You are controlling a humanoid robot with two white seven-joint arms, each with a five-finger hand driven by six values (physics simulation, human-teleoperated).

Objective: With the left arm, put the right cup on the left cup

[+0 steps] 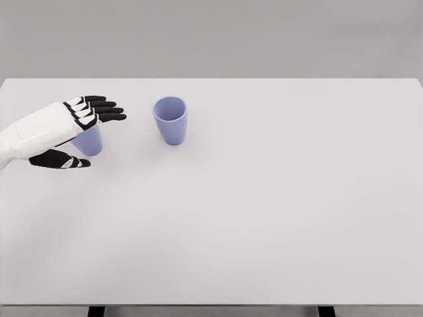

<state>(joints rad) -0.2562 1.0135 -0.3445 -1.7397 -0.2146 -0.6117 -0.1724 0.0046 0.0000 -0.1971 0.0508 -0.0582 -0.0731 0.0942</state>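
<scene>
Two lavender cups stand upright on the white table (264, 211). The right cup (170, 119) is fully visible, its mouth facing up. The left cup (88, 141) is partly hidden behind my left hand (92, 132), which comes in from the left edge. The hand hovers in front of and above the left cup, its black-tipped fingers (109, 110) stretched toward the right cup and the thumb (63, 160) held apart below. It holds nothing. A gap separates the fingertips from the right cup.
The table's far edge runs just behind the cups, with a grey wall beyond. Dark table legs (96, 310) show below the near edge.
</scene>
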